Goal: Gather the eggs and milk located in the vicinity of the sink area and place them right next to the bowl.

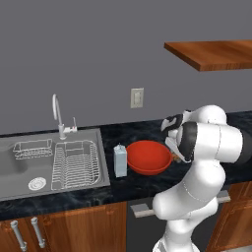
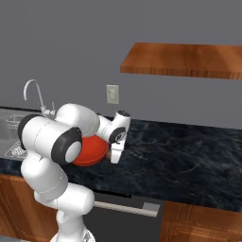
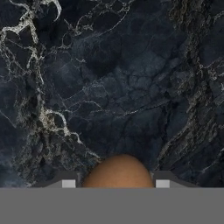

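A brown-orange egg (image 3: 118,173) sits between my gripper's (image 3: 116,181) two dark fingertips, held over bare dark marble counter. From the right base view, the gripper (image 2: 115,159) points down at the counter just right of the red bowl (image 2: 90,149). The bowl (image 1: 148,156) rests on the counter right of the sink (image 1: 19,167). The white and pale-blue milk (image 1: 120,160) carton stands upright between sink and bowl, touching or nearly touching the bowl's left rim. My arm's elbow partly hides the gripper in the left base view.
Wire dish racks (image 1: 74,165) lie in the sink, with a curved faucet (image 1: 57,115) behind. A wooden shelf (image 1: 211,54) hangs above on the right. A wall outlet (image 1: 137,97) is behind the bowl. Dark counter (image 2: 189,160) stretches right of the gripper.
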